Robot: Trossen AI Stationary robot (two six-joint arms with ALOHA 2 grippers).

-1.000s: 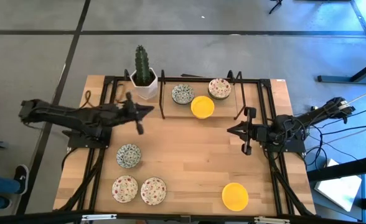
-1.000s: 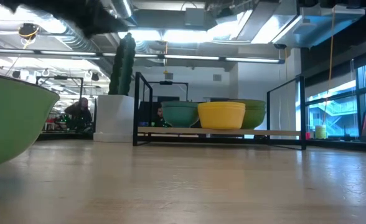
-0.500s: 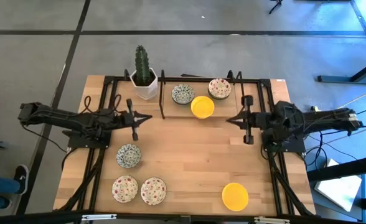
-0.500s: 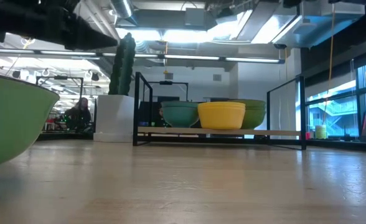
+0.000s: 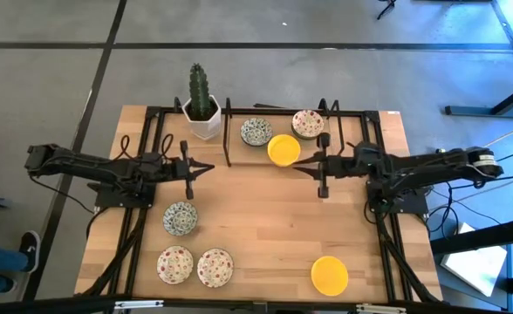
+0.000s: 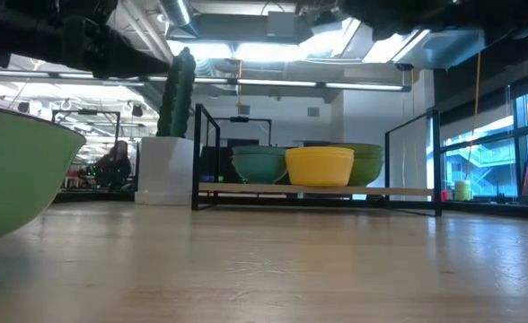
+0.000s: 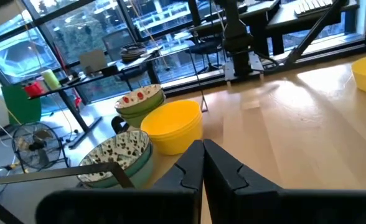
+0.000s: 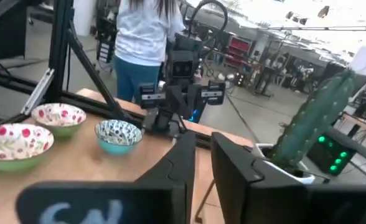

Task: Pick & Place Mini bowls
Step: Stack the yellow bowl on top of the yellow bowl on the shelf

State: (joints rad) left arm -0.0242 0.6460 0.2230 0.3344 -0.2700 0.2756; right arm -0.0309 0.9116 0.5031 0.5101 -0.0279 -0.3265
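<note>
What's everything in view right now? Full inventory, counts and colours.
yellow mini bowls: at least 3, a stack on the rack, one at the table's near right
red-speckled mini bowls: at least 4, a stack on the rack, two at near left
blue-green patterned mini bowls: at least 3, a stack on the rack, one left of centre
cactus pot: 1, white, far left
rack: 1, black frame, far edge
people: at least 2, one left of the table, one beyond it
left gripper: shut, left of centre
right gripper: slightly open, near the rack

open middle, crowded edges
bare table centre lies free; black rack posts and cactus crowd the far side, bowls the near-left corner.
</note>
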